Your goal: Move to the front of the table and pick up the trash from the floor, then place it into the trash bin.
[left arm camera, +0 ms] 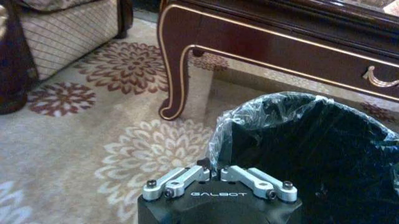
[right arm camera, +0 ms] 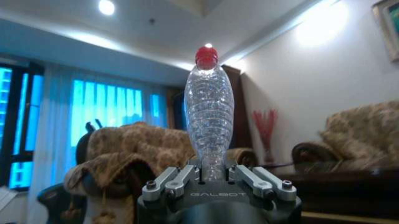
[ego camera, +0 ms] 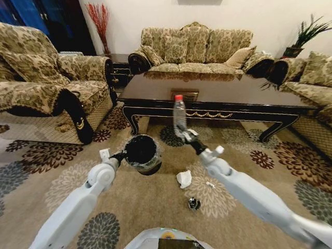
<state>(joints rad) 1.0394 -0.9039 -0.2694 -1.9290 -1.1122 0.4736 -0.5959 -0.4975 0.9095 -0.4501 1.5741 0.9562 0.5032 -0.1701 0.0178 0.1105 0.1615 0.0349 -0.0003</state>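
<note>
You are in a home living room. Beyond your right gripper [ego camera: 182,133] stands the long dark coffee table [ego camera: 218,93] with gold scroll trim, and past it a gold-patterned sofa [ego camera: 194,49] with cushions. A matching armchair [ego camera: 49,88] sits out to the side of your left gripper [ego camera: 123,154]. Under both lies a floral carpet [ego camera: 46,155]. Red reeds [ego camera: 98,21] stand in a far corner, a potted plant [ego camera: 306,36] in the other, and curtained windows [right arm camera: 109,109] glow blue.

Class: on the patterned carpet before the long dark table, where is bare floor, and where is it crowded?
Bare: carpet left of the black lined bin, toward the armchair. Crowded: between both arms, white paper wad and dark crushed piece beside the bin.
</note>
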